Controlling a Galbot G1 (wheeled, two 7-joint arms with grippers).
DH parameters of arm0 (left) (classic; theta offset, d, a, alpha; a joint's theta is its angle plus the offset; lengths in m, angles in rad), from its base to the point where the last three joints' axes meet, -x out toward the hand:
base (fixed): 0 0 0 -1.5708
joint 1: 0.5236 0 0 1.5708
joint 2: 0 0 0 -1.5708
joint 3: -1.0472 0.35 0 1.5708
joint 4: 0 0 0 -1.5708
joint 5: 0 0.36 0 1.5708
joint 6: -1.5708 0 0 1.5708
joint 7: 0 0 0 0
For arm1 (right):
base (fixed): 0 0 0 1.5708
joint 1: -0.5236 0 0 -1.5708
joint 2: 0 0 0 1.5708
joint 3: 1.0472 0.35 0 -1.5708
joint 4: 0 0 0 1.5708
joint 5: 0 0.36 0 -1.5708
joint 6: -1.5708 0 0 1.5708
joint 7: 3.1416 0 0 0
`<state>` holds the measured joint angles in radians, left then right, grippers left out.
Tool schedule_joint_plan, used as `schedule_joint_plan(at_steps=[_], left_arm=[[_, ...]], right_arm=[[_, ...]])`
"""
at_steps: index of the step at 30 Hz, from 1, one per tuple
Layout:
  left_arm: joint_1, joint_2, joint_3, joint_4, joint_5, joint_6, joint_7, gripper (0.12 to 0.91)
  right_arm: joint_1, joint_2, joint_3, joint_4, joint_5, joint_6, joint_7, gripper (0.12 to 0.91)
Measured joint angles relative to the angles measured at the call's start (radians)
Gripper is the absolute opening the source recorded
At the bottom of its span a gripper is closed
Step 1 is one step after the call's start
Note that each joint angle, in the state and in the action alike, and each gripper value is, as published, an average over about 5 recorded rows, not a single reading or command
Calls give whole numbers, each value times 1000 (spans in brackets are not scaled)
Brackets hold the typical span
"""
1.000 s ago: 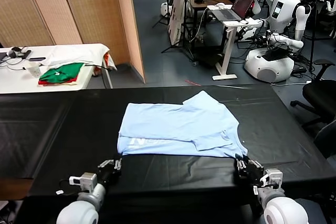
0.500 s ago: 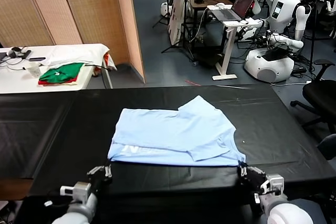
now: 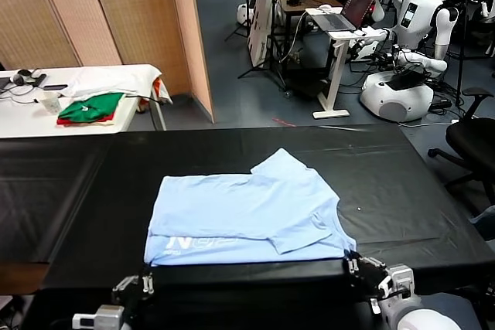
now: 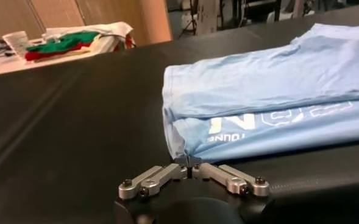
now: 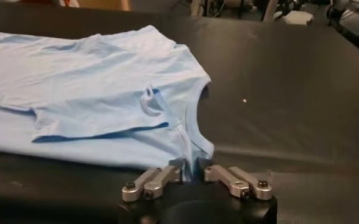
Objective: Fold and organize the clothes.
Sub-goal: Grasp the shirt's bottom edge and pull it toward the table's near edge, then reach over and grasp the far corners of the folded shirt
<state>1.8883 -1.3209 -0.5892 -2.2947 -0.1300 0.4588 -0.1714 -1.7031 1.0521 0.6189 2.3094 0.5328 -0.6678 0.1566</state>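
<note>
Two near corners of the T-shirt [image 3: 246,216] are seen at the tabletop [image 3: 402,191] edge: both grippers are just starting to open. Uneven release could skew the fold.

white lettering stood on the light-blue t-shirt [image 4: 270,97], lower centre of the left wrist frame: a large "n" was legible, with small letters resembling "ounc" beneath; the rest could not be read.
</note>
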Motion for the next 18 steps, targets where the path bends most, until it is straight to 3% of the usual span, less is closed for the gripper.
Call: schedule_joint_plan(at_steps=[2, 6, 10, 12, 18], left_arm=[[7, 6, -10, -19, -19, 11, -6, 699], [-5, 24, -32, -53, -92, 7, -6, 876], [-73, 57, -38, -46, -167, -20, -4, 905], [-134, 85, -30, -21, -204, -13, -11, 907], [-374, 189, 14, 94, -395, 100, -71, 907]], right_arm=[[3, -2, 16, 28, 28, 0, -1, 813], [51, -13, 32, 52, 67, 4, -16, 898], [178, -27, 7, 14, 74, -12, -20, 906], [263, -33, -27, -32, 73, -30, -14, 907], [521, -30, -171, -202, 70, -68, 7, 907]])
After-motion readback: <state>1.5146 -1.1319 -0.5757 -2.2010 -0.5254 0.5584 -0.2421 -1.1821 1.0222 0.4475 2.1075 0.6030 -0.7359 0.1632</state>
